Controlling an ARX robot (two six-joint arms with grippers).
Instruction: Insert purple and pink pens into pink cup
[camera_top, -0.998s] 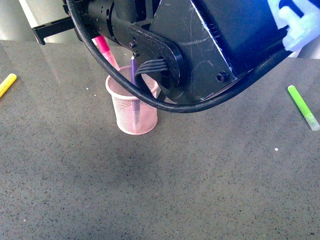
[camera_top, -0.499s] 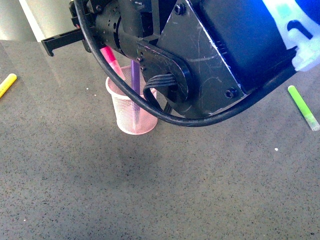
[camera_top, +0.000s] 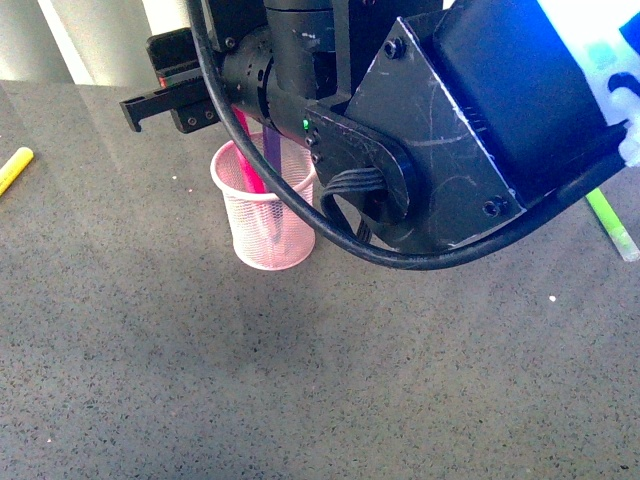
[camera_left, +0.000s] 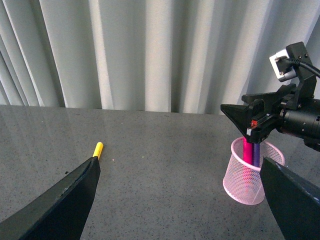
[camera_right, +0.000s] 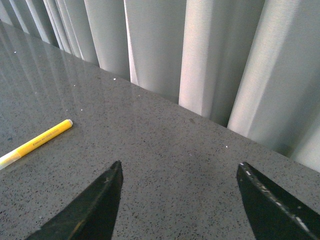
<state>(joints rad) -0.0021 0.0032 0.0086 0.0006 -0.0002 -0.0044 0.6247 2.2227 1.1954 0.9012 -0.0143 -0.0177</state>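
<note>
both the hot-pink marker pen (camera_left: 246, 150) and dark purple marker pen (camera_left: 256, 154) stand inside the pale pink wire-mesh cup (camera_top: 262, 215) at upper centre-left, task seemingly done, right gripper (camera_right: 177, 200) spread empty above.

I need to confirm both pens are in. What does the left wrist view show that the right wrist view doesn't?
Only the left wrist view shows the pink cup with the pink pen and purple pen standing in it, the right gripper above, open and empty. Only the right wrist view shows that gripper's own spread fingers over bare table. Both show the yellow marker, curtains and grey tabletop.
</note>
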